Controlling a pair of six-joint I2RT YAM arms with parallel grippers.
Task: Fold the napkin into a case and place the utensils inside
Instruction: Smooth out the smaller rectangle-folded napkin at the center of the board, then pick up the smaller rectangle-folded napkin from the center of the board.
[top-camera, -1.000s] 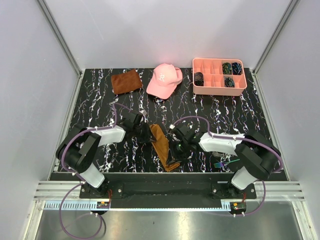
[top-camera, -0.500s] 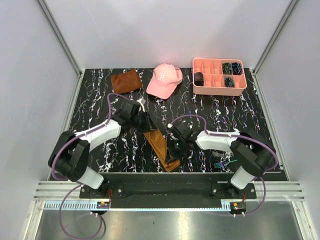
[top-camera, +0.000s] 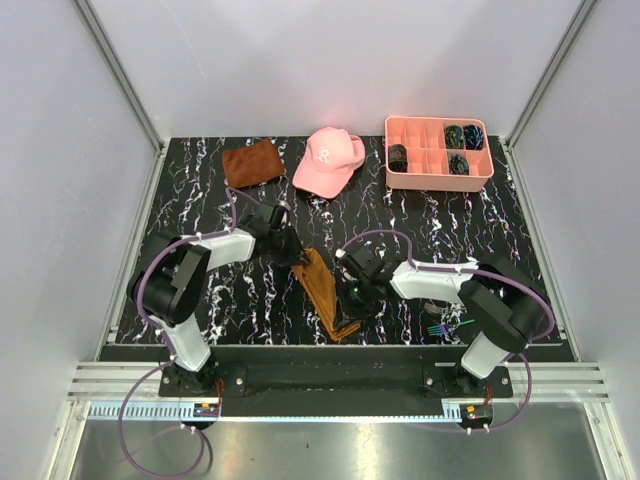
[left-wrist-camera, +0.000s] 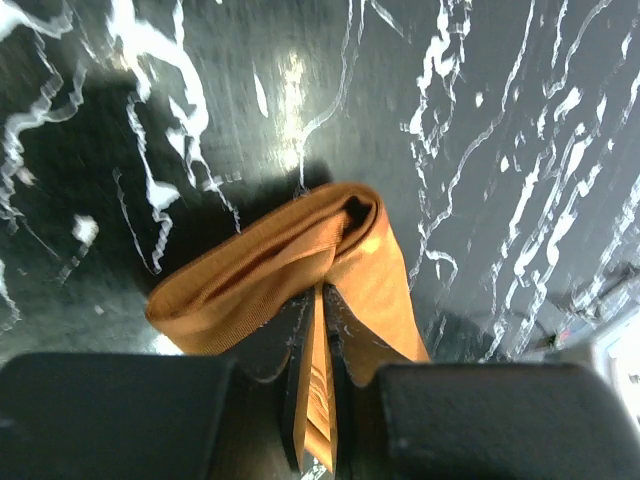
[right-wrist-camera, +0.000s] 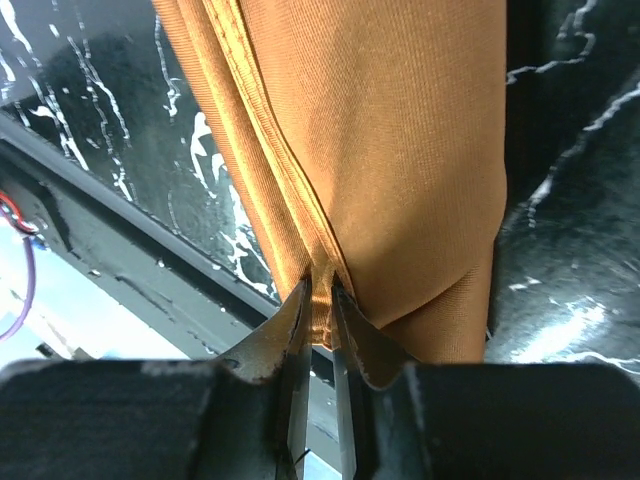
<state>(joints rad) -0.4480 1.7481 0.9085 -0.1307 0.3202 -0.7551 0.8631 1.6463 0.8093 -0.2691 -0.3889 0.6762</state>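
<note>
A small rust cloth (top-camera: 252, 161) lies flat at the far left of the table (top-camera: 200, 200). Nearer and to its right, the left gripper (top-camera: 293, 252) reaches in low over the table. In the left wrist view, the left gripper (left-wrist-camera: 318, 420) has its fingers (left-wrist-camera: 296, 400) drawn narrow on a thin fold of the napkin (left-wrist-camera: 300, 265), pinching it. Beyond the pinch the cloth bulges into a rounded loop.

The napkin (top-camera: 323, 291) is folded into a long narrow strip in the middle of the table, between the two arms. It runs from the left gripper down and rightward toward the near edge. A pink cap (top-camera: 328, 158) sits at the far side, well apart from it.

The right gripper (top-camera: 352, 300) meets the strip's right side near its lower end. In the right wrist view, the right gripper (right-wrist-camera: 320, 330) has its fingers (right-wrist-camera: 285, 330) nearly together, clamped on a stitched edge of the napkin (right-wrist-camera: 400, 150), with the layers hanging on either side.

The utensils (top-camera: 440, 327) lie on the table near the right arm's base, apart from the napkin. At the far right a pink tray (top-camera: 438, 180) holds dark items too small to identify.
</note>
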